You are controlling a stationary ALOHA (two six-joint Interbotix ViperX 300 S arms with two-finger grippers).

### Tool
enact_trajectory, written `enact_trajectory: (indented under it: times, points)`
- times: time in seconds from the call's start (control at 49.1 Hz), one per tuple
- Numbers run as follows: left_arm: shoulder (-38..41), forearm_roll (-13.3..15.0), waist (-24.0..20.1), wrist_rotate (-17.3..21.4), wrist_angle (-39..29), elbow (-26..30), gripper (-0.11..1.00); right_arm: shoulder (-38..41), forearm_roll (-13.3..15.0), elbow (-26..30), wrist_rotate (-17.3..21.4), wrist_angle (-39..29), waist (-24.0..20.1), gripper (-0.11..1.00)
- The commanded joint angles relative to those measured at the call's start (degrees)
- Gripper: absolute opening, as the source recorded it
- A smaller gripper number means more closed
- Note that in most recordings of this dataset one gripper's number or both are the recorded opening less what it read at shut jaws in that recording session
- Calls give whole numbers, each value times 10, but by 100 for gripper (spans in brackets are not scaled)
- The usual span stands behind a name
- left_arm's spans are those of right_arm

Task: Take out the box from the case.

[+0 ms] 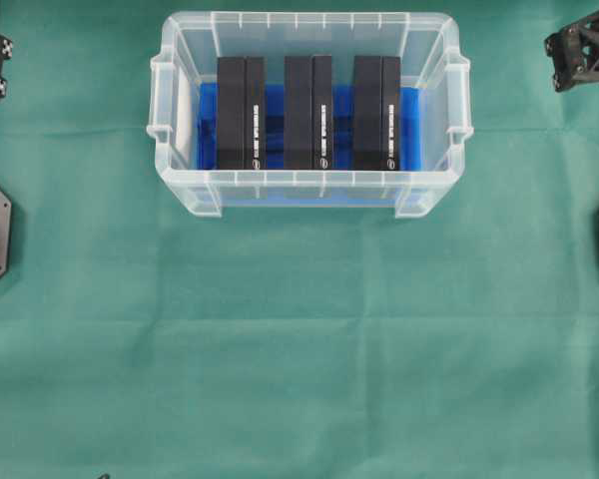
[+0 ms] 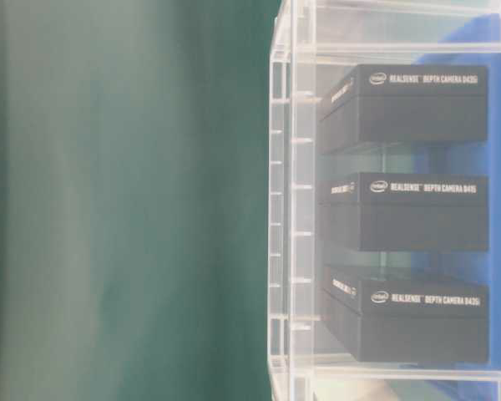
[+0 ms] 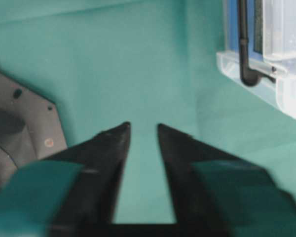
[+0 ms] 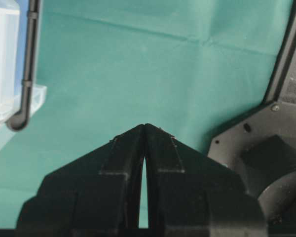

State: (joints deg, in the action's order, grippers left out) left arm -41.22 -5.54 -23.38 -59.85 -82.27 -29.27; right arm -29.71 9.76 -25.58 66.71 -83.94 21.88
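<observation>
Looking down from overhead, the case [image 1: 309, 110] sits at the top middle of the green table cloth [image 1: 299, 339], and three black boxes stand side by side on the blue cloth lining [image 1: 409, 130] at its bottom: the left box [image 1: 241, 112], the middle box [image 1: 308, 112] and the right box [image 1: 376, 112], with narrow gaps between them. Neither arm reaches over the case; only dark parts of the rig show at the frame's edges. The table-level view, turned on its side, shows the same three boxes through the clear wall, each labelled as a RealSense depth camera, all inside the case. In the left wrist view, the left gripper [image 3: 143, 127] hangs over bare cloth with its fingers spread a little and nothing between them, and a corner of the case lies up and to the right, well apart. In the right wrist view, the right gripper [image 4: 145, 125] has its fingertips pressed together and holds nothing; the case edge shows at the far left. The task appears to be at its approach stage, with no box lifted yet. The next move likely calls for one gripper to spread wide, come over the case and descend to straddle one box.
</observation>
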Motion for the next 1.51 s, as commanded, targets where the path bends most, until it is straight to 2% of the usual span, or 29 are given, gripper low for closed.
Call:
enact_trajectory:
  times: [0.0, 0.142, 0.204, 0.265, 0.448, 0.529, 1.119, 1.486]
  points:
    - [0, 1, -2, -2, 3, 14, 40, -3, -1, 2, 1, 5, 1, 3]
    - [0, 1, -2, -3, 5, 12, 77, -3, 1, -6, -1, 30, 1, 4]
    - [0, 1, -2, -4, 7, 11, 87, -3, 2, -11, -1, 42, 1, 13]
    - [0, 1, -2, -4, 7, 12, 91, -3, 3, -12, 1, 47, 1, 29]
    - [0, 2, -2, -12, 8, 12, 90, -2, 7, -13, 1, 47, 1, 84]
    - [0, 2, -2, -14, 8, 11, 90, -2, 10, -13, 2, 46, 1, 95]
    - [0, 4, -2, -18, 11, 12, 91, 2, 11, -11, 25, 40, 1, 94]
    - [1, 4, -2, -47, 19, 12, 90, 36, 4, 11, 38, 51, 1, 94]
